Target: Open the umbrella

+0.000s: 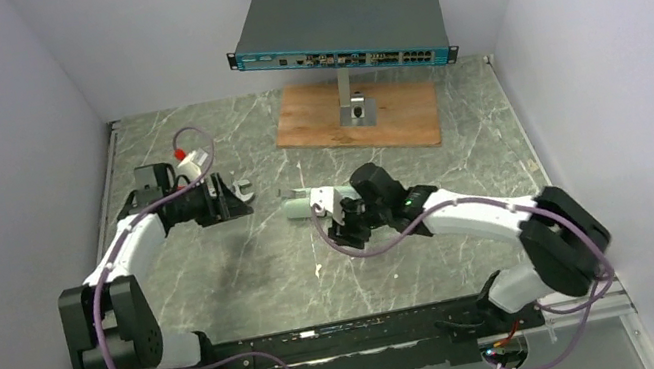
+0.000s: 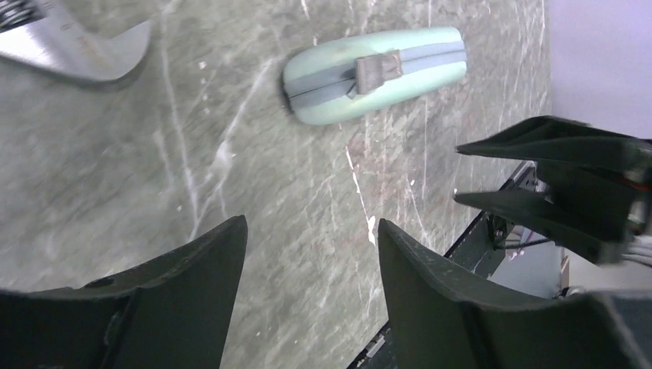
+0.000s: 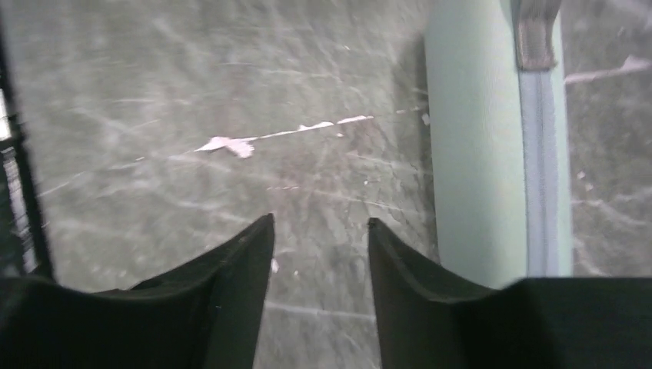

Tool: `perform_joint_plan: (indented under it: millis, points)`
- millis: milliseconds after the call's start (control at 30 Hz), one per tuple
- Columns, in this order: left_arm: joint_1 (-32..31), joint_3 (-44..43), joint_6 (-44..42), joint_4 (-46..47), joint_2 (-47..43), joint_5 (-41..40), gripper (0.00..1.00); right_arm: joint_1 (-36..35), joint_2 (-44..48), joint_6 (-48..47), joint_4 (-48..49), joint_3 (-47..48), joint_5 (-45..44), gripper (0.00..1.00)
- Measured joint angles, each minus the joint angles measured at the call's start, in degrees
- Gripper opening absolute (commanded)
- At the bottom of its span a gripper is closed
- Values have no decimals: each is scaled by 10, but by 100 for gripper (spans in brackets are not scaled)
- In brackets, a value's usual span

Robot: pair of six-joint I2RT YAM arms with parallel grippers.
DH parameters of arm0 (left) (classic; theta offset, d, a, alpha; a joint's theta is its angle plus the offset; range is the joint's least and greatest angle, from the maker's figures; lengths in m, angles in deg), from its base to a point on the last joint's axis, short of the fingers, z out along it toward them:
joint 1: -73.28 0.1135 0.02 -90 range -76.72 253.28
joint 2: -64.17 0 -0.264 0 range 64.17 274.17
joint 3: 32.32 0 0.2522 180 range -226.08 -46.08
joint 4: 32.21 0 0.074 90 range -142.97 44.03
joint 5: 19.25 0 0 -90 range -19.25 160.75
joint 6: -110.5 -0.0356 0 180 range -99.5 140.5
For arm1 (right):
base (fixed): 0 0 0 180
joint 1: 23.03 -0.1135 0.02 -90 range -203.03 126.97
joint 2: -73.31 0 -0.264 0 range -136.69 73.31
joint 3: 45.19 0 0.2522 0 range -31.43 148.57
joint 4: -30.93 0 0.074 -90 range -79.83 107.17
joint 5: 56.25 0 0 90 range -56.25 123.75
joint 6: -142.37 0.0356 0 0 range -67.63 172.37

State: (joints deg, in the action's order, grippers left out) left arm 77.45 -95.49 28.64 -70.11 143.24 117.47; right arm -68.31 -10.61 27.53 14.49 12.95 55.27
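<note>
Two grippers hover over the marble table [image 1: 248, 280]: left gripper [image 2: 311, 231] and right gripper [image 3: 319, 227], jaws apart, each empty. A mint-green zipped case [image 2: 338, 104] lies just beside the right fingers [image 3: 415, 292]. Where the umbrella is cannot be told. Beyond, a network switch [image 1: 335, 21] stands above a wooden board [image 1: 392, 112].

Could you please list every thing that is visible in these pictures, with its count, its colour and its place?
table: one, grey-green marble, under everything
capsule case: one, mint green with a grey zip, lying on the table between the two grippers
wooden board: one, brown, far side of the table
metal stand: one, silver, upright on the board
network switch: one, dark grey, on top of the stand
wrench: one, silver, corner of the left wrist view
umbrella: none seen in any view
cables: several, purple, along both arms
left gripper: one, black, open, empty
right gripper: one, black, open, beside the case
</note>
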Motion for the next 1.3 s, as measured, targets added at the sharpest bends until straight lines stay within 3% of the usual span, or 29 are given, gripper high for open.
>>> perform_joint_plan:
  millis: [133, 233, 500, 667, 900, 1100, 1300]
  points:
    - [-31, -7, 10, 28, 28, 6, 55, 7, 85, -40, -70, 9, 35, 60]
    - [-31, -18, 11, 29, 44, 6, 48, 36, 91, -51, -101, 35, 50, 63]
    - [-30, -36, 2, 25, 49, 8, 43, 125, -69, -55, -148, 193, 78, 68]
    - [-27, -38, -21, -1, 47, 3, 49, 137, -140, -61, -164, 254, 84, 79]
    - [-16, -40, -32, -15, 37, -1, 54, 140, -280, -63, -183, 392, 92, 83]
    - [2, -45, -51, -20, 27, 12, 64, 155, -349, -91, -215, 453, 123, 74]
    - [3, 1, -73, 31, -47, 33, 73, 159, -361, -221, -312, 464, 164, 45]
